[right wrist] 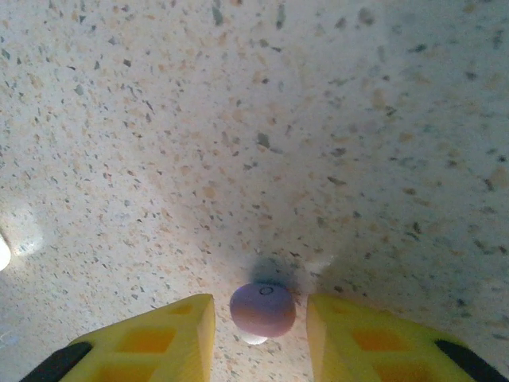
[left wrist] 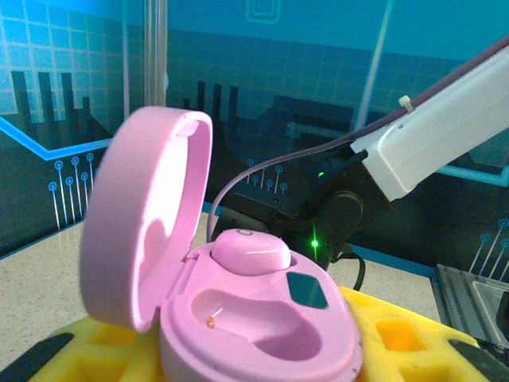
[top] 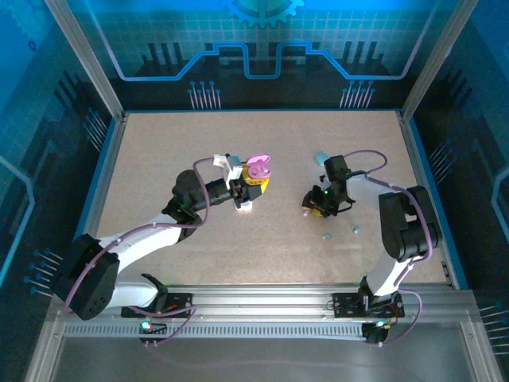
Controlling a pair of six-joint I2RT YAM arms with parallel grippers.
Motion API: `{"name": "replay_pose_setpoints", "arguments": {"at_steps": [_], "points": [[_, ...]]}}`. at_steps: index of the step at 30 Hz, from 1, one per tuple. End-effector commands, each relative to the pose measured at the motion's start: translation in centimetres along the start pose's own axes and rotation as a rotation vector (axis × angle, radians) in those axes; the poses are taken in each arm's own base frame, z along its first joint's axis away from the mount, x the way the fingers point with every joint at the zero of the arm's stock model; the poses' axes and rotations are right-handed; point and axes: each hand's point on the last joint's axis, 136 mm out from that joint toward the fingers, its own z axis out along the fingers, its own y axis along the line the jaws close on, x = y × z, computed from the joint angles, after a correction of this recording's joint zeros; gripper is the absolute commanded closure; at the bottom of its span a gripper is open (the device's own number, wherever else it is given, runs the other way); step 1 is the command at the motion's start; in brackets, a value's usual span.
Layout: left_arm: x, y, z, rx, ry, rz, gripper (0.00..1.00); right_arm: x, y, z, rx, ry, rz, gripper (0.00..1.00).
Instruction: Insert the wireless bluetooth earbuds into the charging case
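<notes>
Speckled beige table [top: 159,151] takes up the middle, blue circuit-pattern wall [top: 318,40] up top, metal rail [top: 262,301] along the bottom.

Open pink case [left wrist: 262,338] holds one bud [left wrist: 249,252]; second bud [right wrist: 262,309] lies loose.

One pink charging case [left wrist: 262,334], one teal-blue case [top: 320,157], two pink-purple earbuds [right wrist: 262,309] [left wrist: 248,253], two teal-blue earbuds [top: 355,230] [top: 326,235].

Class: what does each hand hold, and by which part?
Left hand grips the open pink case by its base; right hand holds nothing, a purple earbud loose between its fingers.
</notes>
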Motion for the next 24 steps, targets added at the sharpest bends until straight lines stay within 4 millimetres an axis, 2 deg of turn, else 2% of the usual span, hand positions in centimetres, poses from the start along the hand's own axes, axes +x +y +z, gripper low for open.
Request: {"name": "replay_pose_setpoints", "arguments": {"at_steps": [1,15,24], "points": [[-1.8,-0.7,-0.2,0.007,-0.043,0.053,0.69,0.1,0.7,0.5,0.016,0.018,-0.035,0.65],[-1.8,-0.7,-0.3,0.007,-0.040,0.057,0.69,0.1,1.4,1.5,0.061,0.059,-0.109,0.68],[-1.9,-0.7,-0.3,0.004,-0.039,0.058,0.69,0.2,1.2,1.5,0.217,0.070,-0.219,0.71]]}}
